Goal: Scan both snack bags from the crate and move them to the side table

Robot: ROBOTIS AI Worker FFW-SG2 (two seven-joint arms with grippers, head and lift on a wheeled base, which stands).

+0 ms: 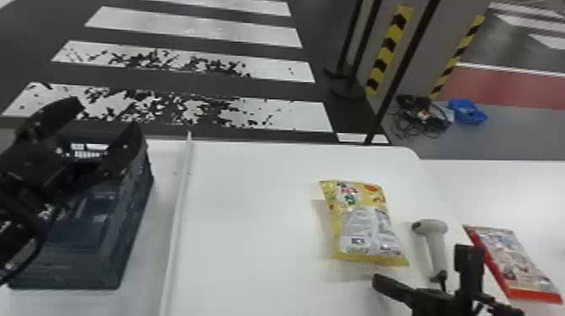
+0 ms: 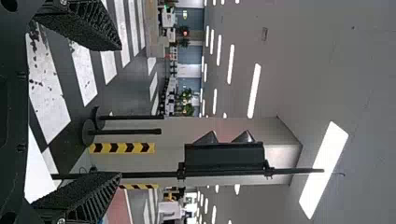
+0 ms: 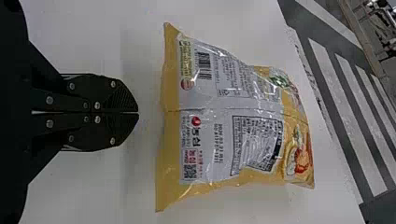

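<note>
Nearest, at the bottom edge of the head view: the right end effector (image 3: pixel 138 113), empty, fingers pressed together tip to tip, just short of the yellow snack bag. Part them well before going in; shut like this, likely to shove the bag instead of gripping it.

Off to the right, flat on what looks like the side table (image 1: pixel 525 193): the red snack bag (image 1: pixel 510 264). Leave undisturbed, and keep the wrist high when passing over.

At the left, the dark crate (image 1: pixel 75 271), well apart from both bags; no need to reach there for this step.

Between the bags, the handheld scanner (image 1: pixel 435 248), very near the yellow one. Lift straight up before any sideways travel, so as not to knock it.

Just beyond the right fingertips, the yellow snack bag (image 3: pixel 233 116), lying on the desk (image 1: pixel 252 252), back face up, barcode (image 3: pixel 204 67) exposed. Impossible to tell whether scanned; if not, keep that face unwrinkled and turned to the scanner. For the grip, best come down over the puffed middle and gather the film gently; too hard a squeeze could crush or burst it, while a pinch at the thin crimped end could slip. Then carry low and level, and set down beside the red one without overlap.

Farther out, over the crate, the left end effector (image 1: pixel 106 115), fingers wide apart, holding nothing. Best kept clear.
</note>
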